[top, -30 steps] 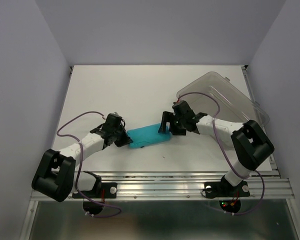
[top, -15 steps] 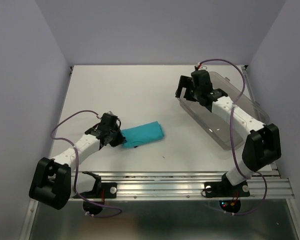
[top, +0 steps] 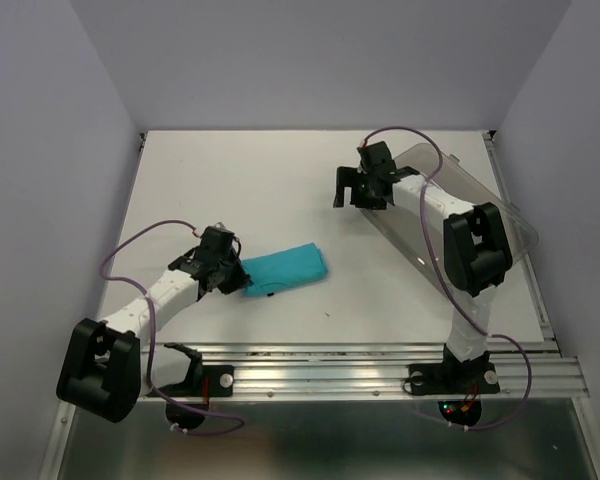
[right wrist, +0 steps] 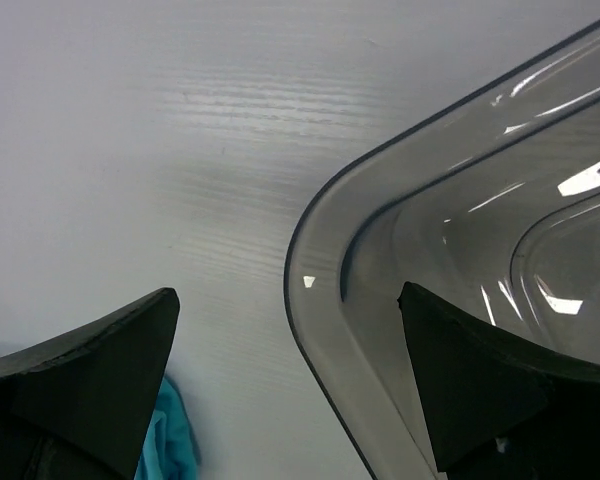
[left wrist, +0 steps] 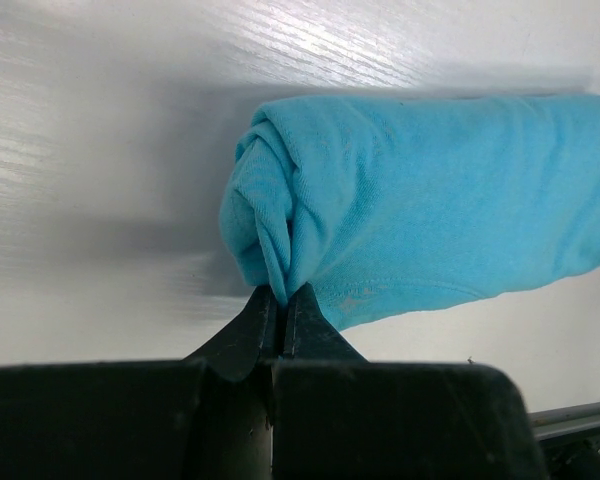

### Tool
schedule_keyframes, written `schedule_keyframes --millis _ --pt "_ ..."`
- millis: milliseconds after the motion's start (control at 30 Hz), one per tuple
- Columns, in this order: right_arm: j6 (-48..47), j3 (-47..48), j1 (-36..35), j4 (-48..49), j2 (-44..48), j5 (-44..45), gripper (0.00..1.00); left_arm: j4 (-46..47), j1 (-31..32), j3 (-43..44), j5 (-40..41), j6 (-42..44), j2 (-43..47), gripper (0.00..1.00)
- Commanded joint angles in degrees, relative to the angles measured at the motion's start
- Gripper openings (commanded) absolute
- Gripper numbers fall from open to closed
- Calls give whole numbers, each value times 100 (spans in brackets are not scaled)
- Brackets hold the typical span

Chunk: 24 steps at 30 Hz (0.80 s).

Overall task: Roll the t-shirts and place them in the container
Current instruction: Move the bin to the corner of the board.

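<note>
While the left jaws are pinching the rolled t-shirt (left wrist: 430,200) on the tabletop (right wrist: 130,120), the right jaws are hanging spread above a corner of the bin (right wrist: 318,255).

White worktop (top: 230,180), faint wood-grain sheen, walls on 3 sides. Rolled teal t-shirt (top: 285,267) lies on it near the front, left of centre, roll running approx. left-right w/ its right end slightly further back. Clear grey-tinted bin (top: 480,178) sits on the right side toward the rear, set diagonally, well apart from the t-shirt.
</note>
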State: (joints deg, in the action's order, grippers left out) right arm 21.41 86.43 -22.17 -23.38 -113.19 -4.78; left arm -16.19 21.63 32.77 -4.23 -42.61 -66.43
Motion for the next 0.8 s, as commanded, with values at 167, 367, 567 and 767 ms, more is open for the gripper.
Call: schedule_keyframes --millis 167,367,567,767 --pt "-532 752 -700 -176 24 -911 97 63 -44 203 -25 69 17 0" --pt "-489 392 -762 -211 603 -353 98 98 -44 264 -60 104 -80 0" --pt "-199 -388 -762 -106 1658 302 99 80 -45 361 -8 235 -142 0" --pt "495 -1619 -1025 368 2634 56 98 10 -45 467 54 341 -203 0"
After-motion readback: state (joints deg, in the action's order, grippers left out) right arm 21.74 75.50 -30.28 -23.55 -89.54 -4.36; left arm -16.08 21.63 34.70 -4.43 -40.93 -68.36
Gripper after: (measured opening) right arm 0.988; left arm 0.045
